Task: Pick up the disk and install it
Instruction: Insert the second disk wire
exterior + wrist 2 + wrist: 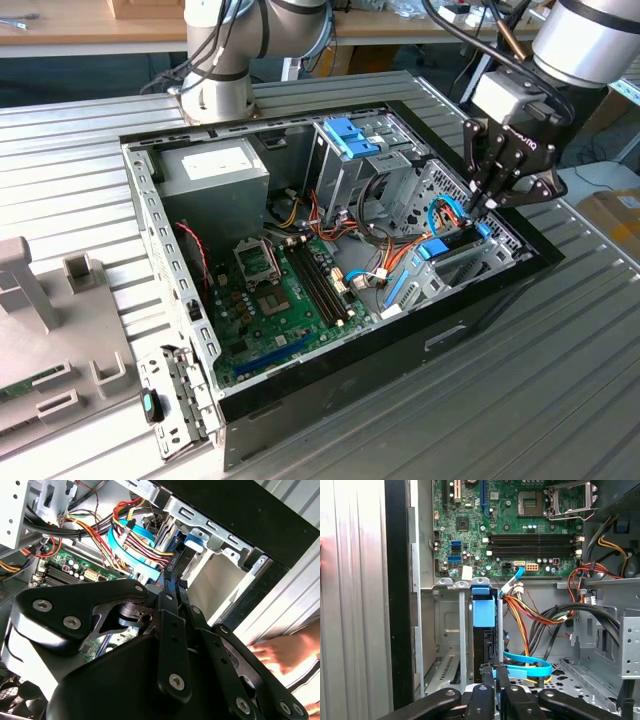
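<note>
The disk stands on edge in the drive cage at the exterior view's right end of the open computer case. In the first wrist view the disk is a dark slab seen edge-on, with its bright blue carrier tab at the far end. My gripper hangs over the disk's near end. In both wrist views my gripper has its fingers drawn close together against that end of the disk.
Blue, red, yellow and orange cables run beside the disk's slot. The motherboard lies in the case's middle, and a second drive cage with blue rails stands at the back. A person's hand rests on the table outside the case wall.
</note>
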